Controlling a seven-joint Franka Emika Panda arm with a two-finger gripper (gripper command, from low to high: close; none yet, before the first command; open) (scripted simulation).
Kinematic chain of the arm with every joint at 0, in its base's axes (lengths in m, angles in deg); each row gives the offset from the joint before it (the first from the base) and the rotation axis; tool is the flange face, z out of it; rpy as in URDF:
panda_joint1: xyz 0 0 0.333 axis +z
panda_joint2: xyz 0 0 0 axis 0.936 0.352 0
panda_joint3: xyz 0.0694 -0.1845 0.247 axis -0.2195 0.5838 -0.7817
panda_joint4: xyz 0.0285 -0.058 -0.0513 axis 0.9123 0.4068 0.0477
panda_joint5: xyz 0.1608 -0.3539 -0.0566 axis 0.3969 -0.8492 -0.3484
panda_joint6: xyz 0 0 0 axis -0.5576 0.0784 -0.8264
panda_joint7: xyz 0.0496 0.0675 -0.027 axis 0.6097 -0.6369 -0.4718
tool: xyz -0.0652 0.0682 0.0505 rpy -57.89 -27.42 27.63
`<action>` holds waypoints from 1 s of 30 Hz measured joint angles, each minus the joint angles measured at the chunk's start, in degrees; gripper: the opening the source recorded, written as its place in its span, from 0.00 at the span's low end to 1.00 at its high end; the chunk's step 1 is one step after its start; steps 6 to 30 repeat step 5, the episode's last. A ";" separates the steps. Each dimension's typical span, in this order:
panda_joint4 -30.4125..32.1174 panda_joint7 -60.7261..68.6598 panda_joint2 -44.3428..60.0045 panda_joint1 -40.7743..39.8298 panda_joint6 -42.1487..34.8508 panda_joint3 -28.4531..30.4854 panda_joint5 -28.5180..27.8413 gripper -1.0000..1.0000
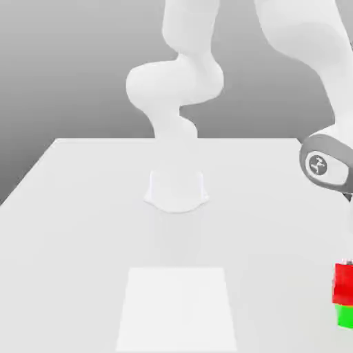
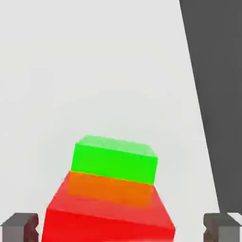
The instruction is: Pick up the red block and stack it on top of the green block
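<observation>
red block (image 1: 343, 283) sat well off-centre on top of the green block (image 1: 344, 316) at the far right edge of the exterior view, on the bench (image 1: 83, 227) toward its near side; stack looked done, judging by how they lay. gripper (image 2: 121, 227) was directly over the stack, fingers (image 2: 19, 226) spread wide to either side of the red block with clear gaps on both sides, gripping nothing. key relation for the next move: blocks lay straight below and between the fingers, so i judged a straight vertical retreat was the safe exit; any sideways drift would risk a pad clipping red and knocking it off. blocks are cubes, no long axis to speak of. in the hand view the green block showed past red's top face, which looked clearly offset, but i couldn't confirm the offset exactly from that angle. hard to make out: both blocks were cut off by the frame edge in the exterior view, the arm's (image 1: 324, 165) lower hand ran out of frame there too, and only the fingertips showed in the hand view.
</observation>
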 joint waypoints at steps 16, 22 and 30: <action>-0.45 1.05 -4.21 0.41 -4.51 -1.02 1.15 1.00; -0.45 1.05 -4.21 0.41 -4.51 -1.02 1.15 1.00; -0.45 1.05 -4.21 0.41 -4.51 -1.02 1.15 1.00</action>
